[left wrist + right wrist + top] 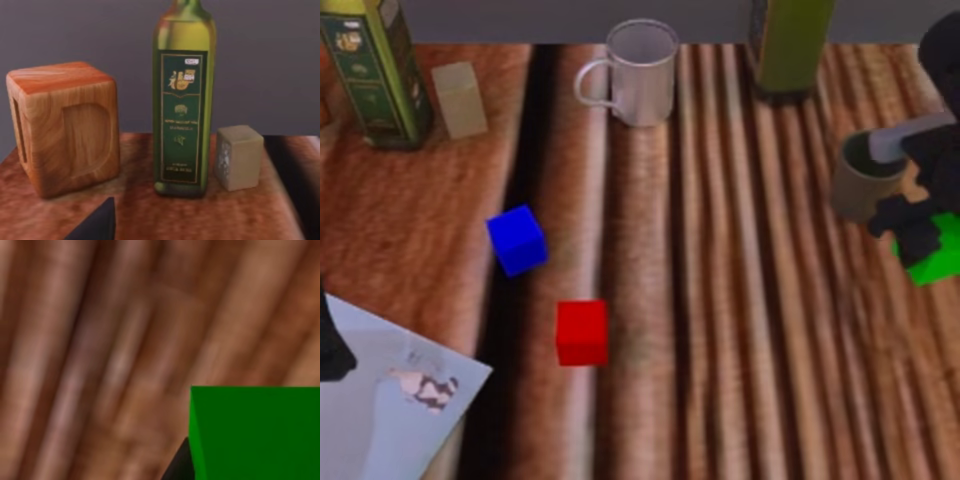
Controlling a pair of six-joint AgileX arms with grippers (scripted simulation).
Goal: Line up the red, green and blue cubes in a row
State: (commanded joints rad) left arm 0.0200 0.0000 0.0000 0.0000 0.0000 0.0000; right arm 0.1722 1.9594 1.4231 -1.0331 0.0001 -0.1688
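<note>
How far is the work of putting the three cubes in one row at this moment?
Nothing is lined up yet. The red cube and blue cube sit apart, left of centre, on the table. In hand: the right gripper is right over the green cube at the table's right edge; whether it grips it is unclear. The left arm is parked at the lower left. Left: bring green over and align all three.
</note>
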